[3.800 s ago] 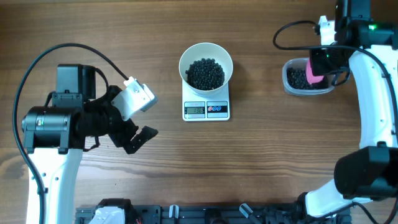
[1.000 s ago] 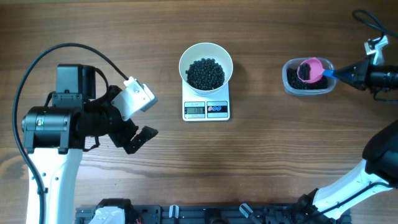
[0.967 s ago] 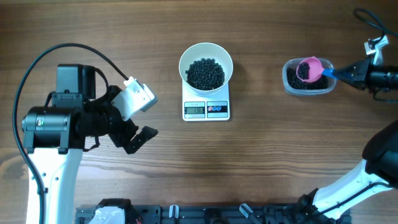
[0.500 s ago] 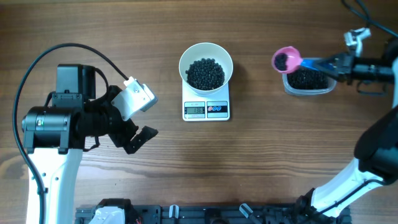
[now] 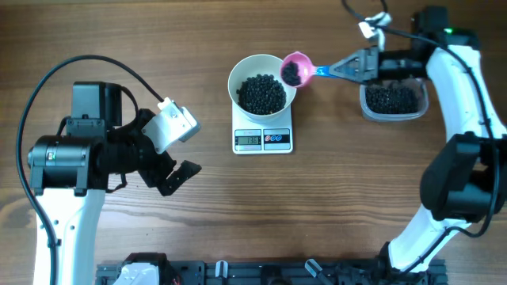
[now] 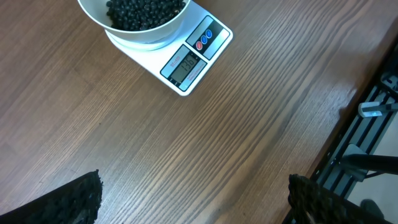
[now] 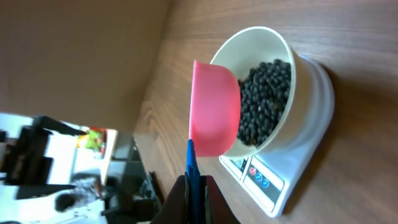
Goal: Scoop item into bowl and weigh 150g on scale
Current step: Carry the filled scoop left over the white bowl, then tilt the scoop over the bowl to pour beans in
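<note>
The white bowl (image 5: 262, 84) stands on the scale (image 5: 263, 139) at the table's centre and holds a heap of black beads (image 5: 261, 93). My right gripper (image 5: 354, 68) is shut on the blue handle of a pink scoop (image 5: 295, 69), which carries some beads and hovers at the bowl's right rim. In the right wrist view the scoop (image 7: 215, 117) sits level next to the bowl (image 7: 261, 93), above the scale (image 7: 292, 174). My left gripper (image 5: 181, 176) rests open over bare wood at the left. Its wrist view shows the bowl (image 6: 134, 18) and scale (image 6: 193, 59) far off.
A clear plastic tub (image 5: 392, 100) with more black beads stands at the right, under my right arm. A black rail (image 5: 261, 273) runs along the table's front edge.
My right gripper has lifted the loaded scoop out of the tub and carried it left to the bowl's rim. The left arm has stayed still.
</note>
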Controlling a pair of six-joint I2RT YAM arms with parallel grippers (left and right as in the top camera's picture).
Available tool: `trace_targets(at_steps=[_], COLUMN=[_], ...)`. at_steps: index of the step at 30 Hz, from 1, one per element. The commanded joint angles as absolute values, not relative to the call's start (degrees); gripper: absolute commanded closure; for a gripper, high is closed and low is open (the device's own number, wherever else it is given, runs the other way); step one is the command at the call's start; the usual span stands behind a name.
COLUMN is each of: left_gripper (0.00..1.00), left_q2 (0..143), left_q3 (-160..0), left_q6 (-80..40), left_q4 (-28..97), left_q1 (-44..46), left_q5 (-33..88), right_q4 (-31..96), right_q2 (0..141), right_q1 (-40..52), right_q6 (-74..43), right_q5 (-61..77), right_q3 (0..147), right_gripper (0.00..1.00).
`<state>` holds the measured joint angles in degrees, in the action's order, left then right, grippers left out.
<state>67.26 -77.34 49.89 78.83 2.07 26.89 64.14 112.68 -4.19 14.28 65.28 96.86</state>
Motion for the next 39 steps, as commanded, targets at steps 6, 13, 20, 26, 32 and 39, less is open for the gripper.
trace_targets(at_steps=[6, 13, 20, 26, 32, 39], left_gripper=[0.0, 0.0, 0.0, 0.0, 0.0, 0.0], left_q2=[66.74, 66.74, 66.74, 66.74, 66.74, 66.74], left_q3=[-78.24, -78.24, -78.24, -78.24, -78.24, -78.24], left_q6=[50.78, 50.78, 50.78, 50.78, 50.78, 50.78], left_q4=[78.72, 78.72, 78.72, 78.7, 78.72, 78.72], left_q1=[1.58, 1.58, 1.58, 1.58, 1.58, 1.58], left_q5=[27.4, 27.4, 27.4, 27.4, 27.4, 27.4], right_q4=[56.49, 51.44, 50.57, 49.6, 48.51, 48.38], right_q2=[109.54, 106.13, 105.84, 105.45, 104.03, 103.9], right_q1=[6.68, 14.2, 23.07, 27.57, 30.09, 32.38], right_q6=[9.69, 8.4, 11.9, 13.04, 15.16, 19.18], right_q5=[46.94, 27.46, 7.79, -3.31, -8.58, -11.75], right_q3=[98.61, 98.63, 98.63, 98.67, 98.7, 98.7], right_gripper=[0.95, 0.95, 0.95, 0.96, 0.95, 0.96])
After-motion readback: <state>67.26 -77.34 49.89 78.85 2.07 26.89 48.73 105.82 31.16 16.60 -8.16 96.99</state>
